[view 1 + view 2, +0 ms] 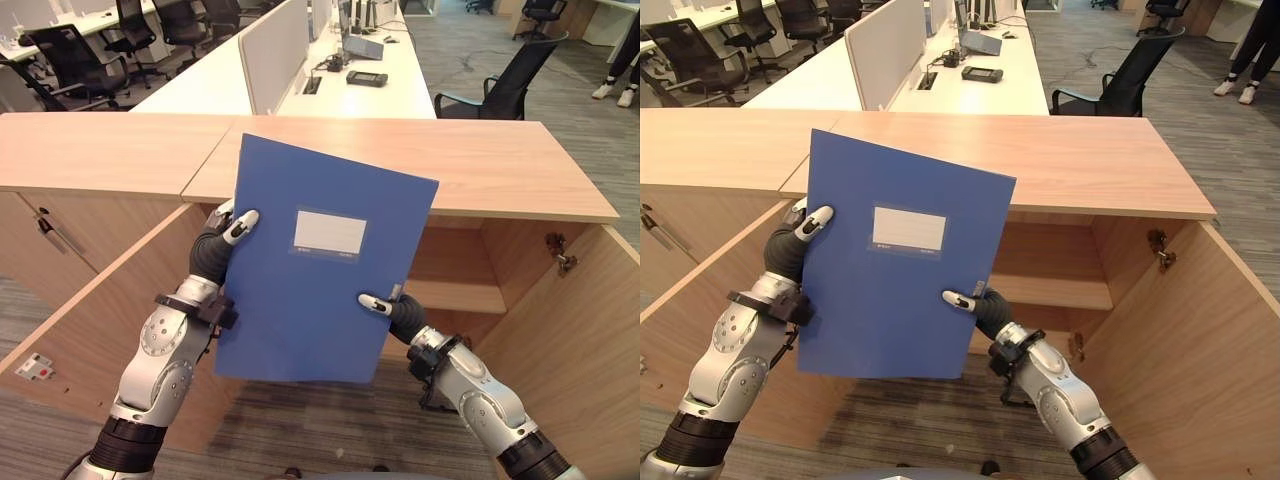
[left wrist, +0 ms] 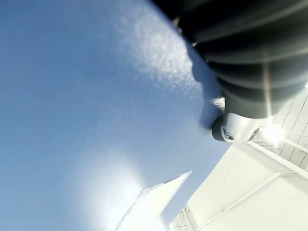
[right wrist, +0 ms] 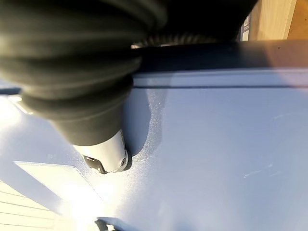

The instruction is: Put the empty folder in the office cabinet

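Observation:
I hold a blue folder [image 1: 320, 260] with a white label upright in front of the open wooden cabinet [image 1: 450, 270]. My left hand [image 1: 222, 240] grips its left edge, thumb on the front face, fingers hidden behind. My right hand [image 1: 392, 308] pinches its lower right edge, thumb across the front. In the left wrist view the blue folder [image 2: 86, 106] lies against the hand's dark cover [image 2: 240, 62]. The right wrist view shows the folder [image 3: 216, 144] under my thumb [image 3: 108, 156].
The cabinet's two doors [image 1: 90, 320] [image 1: 580, 350] stand swung open toward me. A shelf [image 1: 450, 295] sits inside on the right. Behind the cabinet top [image 1: 480, 170] are white desks [image 1: 380, 80] and black office chairs [image 1: 505, 85]. A person's legs [image 1: 620, 70] stand at the far right.

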Motion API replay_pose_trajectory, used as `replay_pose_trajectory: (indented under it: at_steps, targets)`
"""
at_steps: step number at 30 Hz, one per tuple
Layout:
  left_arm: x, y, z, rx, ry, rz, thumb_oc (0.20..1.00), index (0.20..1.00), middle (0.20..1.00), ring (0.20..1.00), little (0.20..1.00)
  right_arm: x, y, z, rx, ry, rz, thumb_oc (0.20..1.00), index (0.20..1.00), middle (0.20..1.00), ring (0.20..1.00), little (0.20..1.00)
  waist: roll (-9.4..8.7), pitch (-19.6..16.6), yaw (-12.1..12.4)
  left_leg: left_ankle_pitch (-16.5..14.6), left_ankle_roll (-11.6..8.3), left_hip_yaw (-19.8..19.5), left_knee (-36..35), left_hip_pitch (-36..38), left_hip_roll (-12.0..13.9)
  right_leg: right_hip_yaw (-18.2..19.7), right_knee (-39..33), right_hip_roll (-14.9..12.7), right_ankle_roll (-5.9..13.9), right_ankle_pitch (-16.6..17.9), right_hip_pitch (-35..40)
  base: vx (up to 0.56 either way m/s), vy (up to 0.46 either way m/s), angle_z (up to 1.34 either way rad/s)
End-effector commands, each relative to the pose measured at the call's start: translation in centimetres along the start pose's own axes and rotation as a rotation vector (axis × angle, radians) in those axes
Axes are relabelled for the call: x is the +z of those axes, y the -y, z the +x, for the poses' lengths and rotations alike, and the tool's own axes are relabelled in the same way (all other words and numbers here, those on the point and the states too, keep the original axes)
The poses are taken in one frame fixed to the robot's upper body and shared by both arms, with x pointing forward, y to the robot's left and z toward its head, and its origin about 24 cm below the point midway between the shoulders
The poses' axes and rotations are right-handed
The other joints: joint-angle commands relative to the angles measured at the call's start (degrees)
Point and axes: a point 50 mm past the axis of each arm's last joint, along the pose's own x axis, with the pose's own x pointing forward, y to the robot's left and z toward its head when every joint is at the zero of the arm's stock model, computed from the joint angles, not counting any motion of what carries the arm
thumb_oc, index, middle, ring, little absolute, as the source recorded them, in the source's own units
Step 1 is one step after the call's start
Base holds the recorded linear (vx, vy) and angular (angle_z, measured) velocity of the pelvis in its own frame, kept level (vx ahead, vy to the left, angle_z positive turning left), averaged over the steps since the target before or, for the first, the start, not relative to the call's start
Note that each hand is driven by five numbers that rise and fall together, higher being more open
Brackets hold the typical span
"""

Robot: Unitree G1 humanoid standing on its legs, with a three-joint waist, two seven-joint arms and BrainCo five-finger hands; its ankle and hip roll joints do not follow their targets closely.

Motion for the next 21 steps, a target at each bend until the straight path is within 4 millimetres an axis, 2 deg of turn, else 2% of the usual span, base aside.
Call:
replay_pose_trajectory:
  at_steps: [1,2,3,8,11,14,15,16,17,21]
  targets:
    - [1.0,2.5,1.9,-0.173,0.084,-0.002,0.413,0.413,0.413,0.413,0.413,2.5,-3.7,2.7,0.222,0.107,-0.040,0.200,0.200,0.200,0.200,0.200,-2.17,-0.69,-0.89,-4.10,0.32,-0.89,0.20,0.58,-0.94,-1.40,2.03,-3.98,5.20,-5.26,1.38,0.00,0.000,0.00]
    - [0.9,2.4,1.8,-0.165,0.080,0.000,0.862,0.862,0.862,0.862,0.862,2.5,-3.5,2.5,0.217,0.101,-0.045,0.200,0.200,0.200,0.200,0.200,-2.18,-0.70,-0.85,-4.11,0.33,-0.89,0.20,0.56,-0.92,-1.43,2.04,-3.99,5.21,-5.27,1.36,0.00,0.000,0.00]
    - [0.8,2.2,1.6,-0.150,0.074,0.001,1.000,1.000,1.000,1.000,1.000,2.4,-3.3,2.4,0.205,0.098,-0.050,0.200,0.200,0.200,0.200,0.200,-2.23,-0.66,-0.85,-4.11,0.34,-0.87,0.20,0.55,-0.93,-1.49,2.09,-4.02,5.24,-5.26,1.31,0.06,0.013,0.00]
    - [0.0,0.8,0.5,-0.079,0.030,0.034,1.000,1.000,1.000,1.000,1.000,2.0,-1.6,1.2,0.120,0.078,-0.057,0.200,0.200,0.200,0.200,0.200,-2.33,-0.33,-0.75,-4.91,0.32,-0.85,0.20,0.96,-0.91,-1.79,1.98,-4.12,5.56,-5.71,1.71,0.03,0.029,0.00]
    - [-1.3,-1.2,-1.0,0.034,-0.027,0.069,1.000,1.000,1.000,1.000,1.000,0.5,1.0,-0.7,-0.034,0.032,-0.039,0.200,0.200,0.200,0.200,0.200,-2.73,0.21,-0.63,-4.98,0.41,-0.88,0.20,0.62,-0.98,-2.00,2.68,-4.28,5.81,-5.91,1.22,-0.01,0.054,0.00]
    - [-1.7,-1.9,-1.8,0.073,-0.045,0.054,1.000,1.000,1.000,1.000,1.000,-0.2,2.0,-1.6,-0.092,0.010,-0.035,0.200,0.200,0.200,0.200,0.200,-2.94,0.25,-0.59,-5.07,0.49,-0.95,0.20,0.42,-1.08,-2.08,3.16,-4.39,5.93,-6.09,0.99,0.00,0.045,0.01]
    - [-2.1,-2.6,-2.7,0.104,-0.059,0.053,1.000,1.000,1.000,1.000,1.000,-0.9,3.2,-2.7,-0.158,-0.015,-0.027,0.200,0.200,0.200,0.200,0.200,-3.09,0.36,-0.52,-5.18,0.62,-1.07,0.20,0.34,-1.24,-2.12,3.65,-4.46,6.05,-6.24,0.76,0.00,0.041,0.01]
    - [-2.1,-2.6,-2.7,0.104,-0.059,0.052,1.000,1.000,1.000,1.000,1.000,-0.9,3.1,-2.7,-0.158,-0.015,-0.026,0.200,0.200,0.200,0.200,0.200,-3.10,0.31,-0.53,-5.18,0.63,-1.08,0.20,0.33,-1.25,-2.12,3.69,-4.47,6.06,-6.27,0.73,-0.02,0.097,0.00]
    - [-2.6,-3.8,-3.9,0.149,-0.095,0.059,1.000,1.000,1.000,1.000,1.000,-1.8,4.5,-4.0,-0.235,-0.052,-0.027,0.200,0.200,0.200,0.200,0.200,-3.27,0.59,-0.25,-5.31,0.95,-1.34,0.20,0.09,-1.49,-2.15,4.76,-4.72,6.27,-6.48,0.09,-0.02,0.056,0.01]
    - [-3.5,-5.3,-5.6,0.195,-0.176,0.108,1.000,1.000,1.000,1.000,1.000,-2.7,5.8,-5.2,-0.310,-0.094,-0.023,0.200,0.200,0.200,0.200,0.200,-3.45,1.01,0.17,-5.30,1.51,-1.51,0.20,-0.39,-1.73,-1.94,6.95,-5.22,6.60,-6.81,-1.52,-0.02,0.070,0.06]
